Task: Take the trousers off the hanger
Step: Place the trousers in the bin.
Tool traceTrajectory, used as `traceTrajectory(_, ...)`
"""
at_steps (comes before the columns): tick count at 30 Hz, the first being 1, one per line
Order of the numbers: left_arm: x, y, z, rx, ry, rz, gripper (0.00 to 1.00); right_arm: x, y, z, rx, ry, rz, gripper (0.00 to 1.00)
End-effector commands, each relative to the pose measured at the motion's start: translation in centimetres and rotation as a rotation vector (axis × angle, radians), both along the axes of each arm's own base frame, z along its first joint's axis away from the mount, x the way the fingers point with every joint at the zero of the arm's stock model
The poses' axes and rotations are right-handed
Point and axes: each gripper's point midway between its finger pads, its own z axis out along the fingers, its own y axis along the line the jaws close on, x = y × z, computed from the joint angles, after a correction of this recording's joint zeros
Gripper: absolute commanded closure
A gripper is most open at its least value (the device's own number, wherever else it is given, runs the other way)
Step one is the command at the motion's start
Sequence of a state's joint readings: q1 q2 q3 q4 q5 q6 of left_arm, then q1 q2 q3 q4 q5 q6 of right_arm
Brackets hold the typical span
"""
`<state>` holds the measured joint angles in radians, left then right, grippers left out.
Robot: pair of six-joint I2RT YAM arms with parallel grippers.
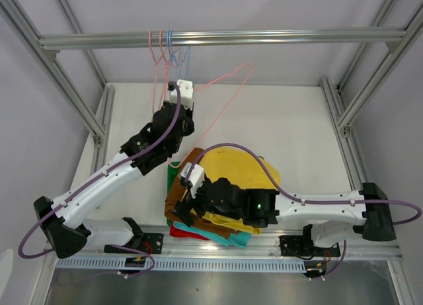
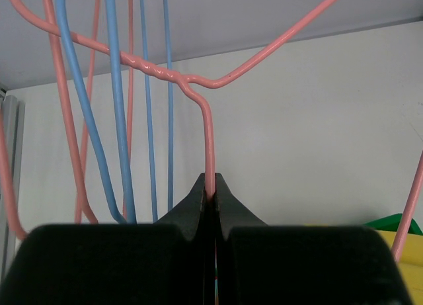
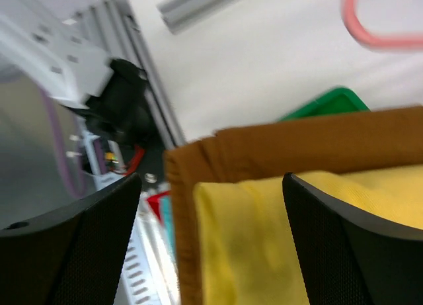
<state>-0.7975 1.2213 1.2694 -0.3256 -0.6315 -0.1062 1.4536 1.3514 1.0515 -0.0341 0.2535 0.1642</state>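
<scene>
My left gripper [image 1: 175,87] is raised toward the rail and shut on the wire of a pink hanger [image 1: 225,87]; in the left wrist view the wire [image 2: 209,139] runs down into the closed jaws [image 2: 210,192]. The hanger carries no cloth. The trousers lie in a pile at the near middle: yellow [image 1: 231,169] on top, brown [image 1: 177,202], teal [image 1: 228,235] and red [image 1: 182,232] under it. The lilac pair is hidden. My right gripper [image 1: 182,209] is open just above the pile's left edge; its wrist view shows the jaws [image 3: 211,182] wide apart over yellow [image 3: 264,239] and brown [image 3: 297,146] cloth.
A green tray [image 1: 173,176] lies under the pile and shows in the right wrist view [image 3: 330,103]. Blue hangers [image 2: 86,100] and more pink ones hang from the metal rail [image 1: 264,37] beside my left gripper. Frame posts stand on both sides.
</scene>
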Motion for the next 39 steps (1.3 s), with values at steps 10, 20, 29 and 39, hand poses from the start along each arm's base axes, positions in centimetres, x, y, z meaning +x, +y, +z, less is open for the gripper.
traceTrajectory(10, -0.2, 0.0, 1.1, -0.058, -0.02, -0.015, 0.99, 0.8, -8.4, 14.3, 0.295, -0.117, -0.127, 0.14)
traceTrajectory(20, -0.6, -0.3, 1.3, -0.075, -0.018, -0.037, 0.99, 6.3, -10.3, 2.1, 0.135, 0.005, -0.316, 0.16)
traceTrajectory(29, -0.9, -0.8, 1.3, -0.091, -0.007, -0.067, 0.99, 4.1, -9.9, -3.9, 0.112, 0.131, -0.319, 0.15)
traceTrajectory(39, -1.9, -1.4, 2.3, -0.087, -0.044, -0.118, 1.0, 6.1, -13.9, 10.0, 0.311, -0.053, -0.406, 0.1)
